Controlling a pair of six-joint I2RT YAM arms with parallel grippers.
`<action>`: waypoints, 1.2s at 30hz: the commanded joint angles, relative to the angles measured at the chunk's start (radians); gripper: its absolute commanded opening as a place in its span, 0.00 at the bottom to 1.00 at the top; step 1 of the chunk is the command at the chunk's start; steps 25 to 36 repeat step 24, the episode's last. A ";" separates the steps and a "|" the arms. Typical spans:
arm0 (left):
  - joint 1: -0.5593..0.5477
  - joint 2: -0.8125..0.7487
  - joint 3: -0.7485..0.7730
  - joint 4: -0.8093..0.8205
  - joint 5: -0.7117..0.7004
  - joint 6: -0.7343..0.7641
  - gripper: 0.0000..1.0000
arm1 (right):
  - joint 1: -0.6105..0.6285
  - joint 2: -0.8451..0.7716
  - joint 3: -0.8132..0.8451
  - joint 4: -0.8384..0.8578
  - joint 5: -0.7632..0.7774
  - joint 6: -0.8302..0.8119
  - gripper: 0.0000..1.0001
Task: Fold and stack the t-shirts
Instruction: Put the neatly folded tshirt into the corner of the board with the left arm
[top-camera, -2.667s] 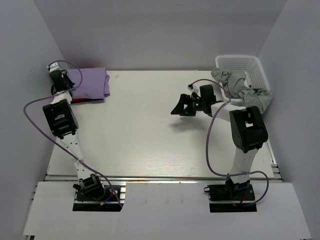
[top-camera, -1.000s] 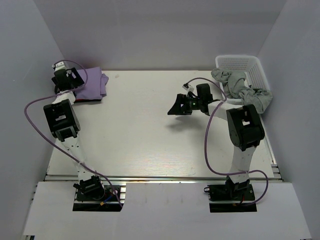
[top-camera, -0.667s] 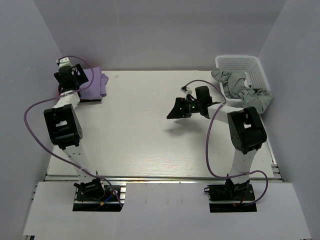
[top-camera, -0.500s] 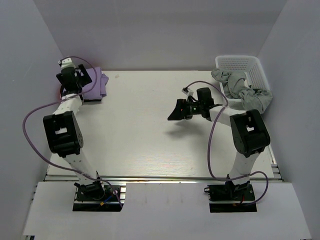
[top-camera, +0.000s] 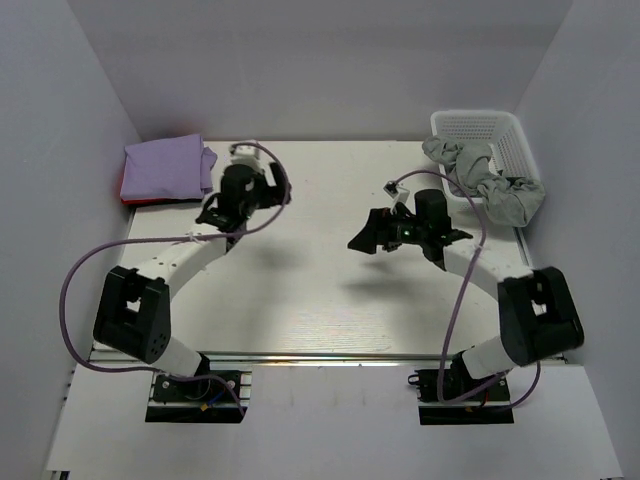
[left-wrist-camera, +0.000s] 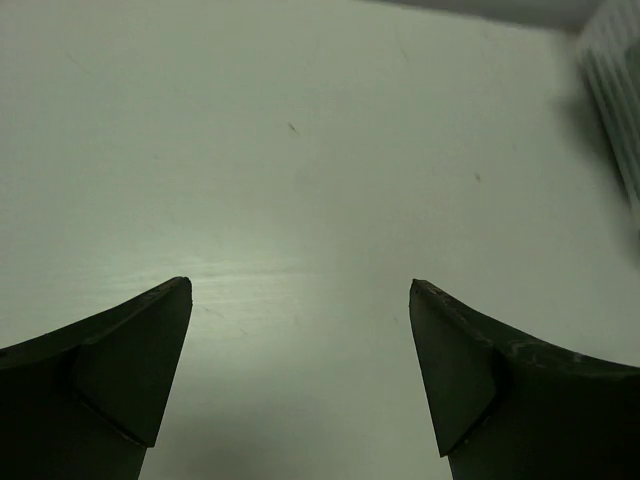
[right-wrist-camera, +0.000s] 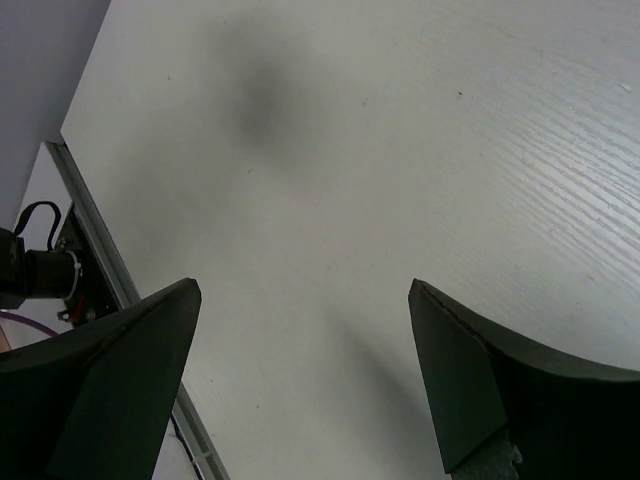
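A folded lavender t-shirt (top-camera: 165, 168) lies at the table's back left corner. It rests on a red t-shirt whose edge (top-camera: 133, 198) shows beneath it. My left gripper (top-camera: 218, 218) hangs open over bare table to the right of that stack, apart from it. In the left wrist view its gripper (left-wrist-camera: 300, 290) holds nothing. My right gripper (top-camera: 368, 235) is open above the table's middle right. In the right wrist view the gripper (right-wrist-camera: 305, 290) has only white tabletop between its fingers.
A white lattice basket (top-camera: 510, 135) stands at the back right, and its edge (left-wrist-camera: 615, 70) shows in the left wrist view. A crumpled grey garment (top-camera: 490, 185) spills over its front rim. Grey walls close in three sides. The table's metal edge rail (right-wrist-camera: 100, 230) shows in the right wrist view.
My left gripper has swung away from the lavender stack, rightwards and nearer, out over the table. My right gripper has shifted slightly right and nearer, its arm stretched out lower. The left has opened; the right stays open.
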 joint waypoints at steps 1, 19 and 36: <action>-0.123 -0.032 -0.032 -0.128 -0.084 0.003 0.99 | -0.006 -0.122 -0.060 -0.009 0.076 -0.031 0.90; -0.321 -0.307 -0.229 -0.320 -0.363 -0.091 0.99 | -0.004 -0.408 -0.268 0.049 0.302 0.015 0.90; -0.330 -0.330 -0.229 -0.309 -0.339 -0.082 0.99 | -0.006 -0.426 -0.294 0.094 0.310 0.033 0.90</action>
